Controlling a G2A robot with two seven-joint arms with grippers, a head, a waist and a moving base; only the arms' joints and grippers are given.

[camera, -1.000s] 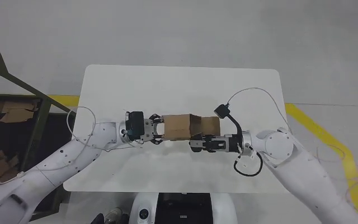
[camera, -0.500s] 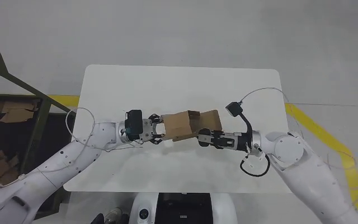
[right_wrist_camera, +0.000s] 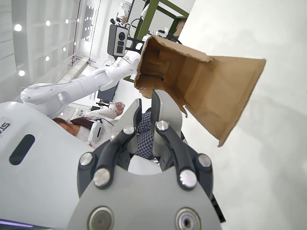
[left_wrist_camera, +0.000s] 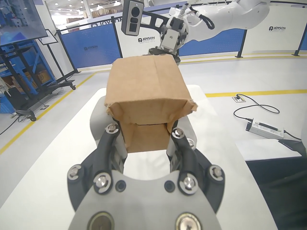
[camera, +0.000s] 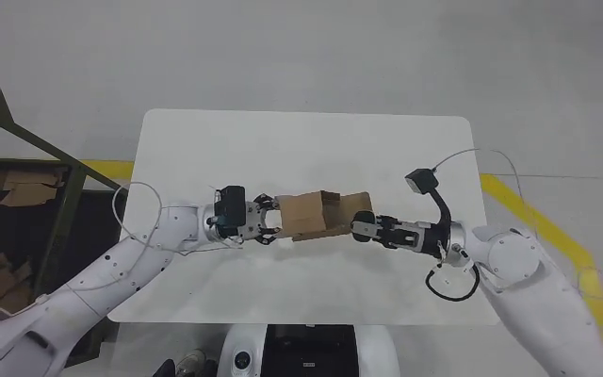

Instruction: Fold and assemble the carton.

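The left gripper [left_wrist_camera: 144, 130] is clamped on the carton [left_wrist_camera: 144, 84], its fingers [left_wrist_camera: 112, 130] either side of the lower end flap [left_wrist_camera: 146, 142], so the box juts straight out past its fingertips and hangs well above the white table [camera: 377, 141]. At the end of the box farthest from that hand sits the right gripper [right_wrist_camera: 145, 98], its tip against the ragged lower edge of the open mouth. Whether it has hold of the cardboard or merely touches it I cannot tell from here. Beside it one long flap [right_wrist_camera: 230, 92] splays wide outward, and to my eye that is the piece to be dealt with next. If I were guiding it, I would keep the left hand firm and level as the anchor, since any twist there would skew the whole tube. I would bring the right hand round to the outside of the splayed flap and push at the crease rather than the free edge, so that it hinges over cleanly instead of buckling. The torn-looking edges suggest soft board, so slow pressure seems wise. As for writing, the carton's faces that I can see are plain brown with nothing printed on them. The blue barrier panels [left_wrist_camera: 96, 46] beyond the table carry dark lettering and a logo, which I leave unread. The wall screen [left_wrist_camera: 21, 13] shows something too small to make out.
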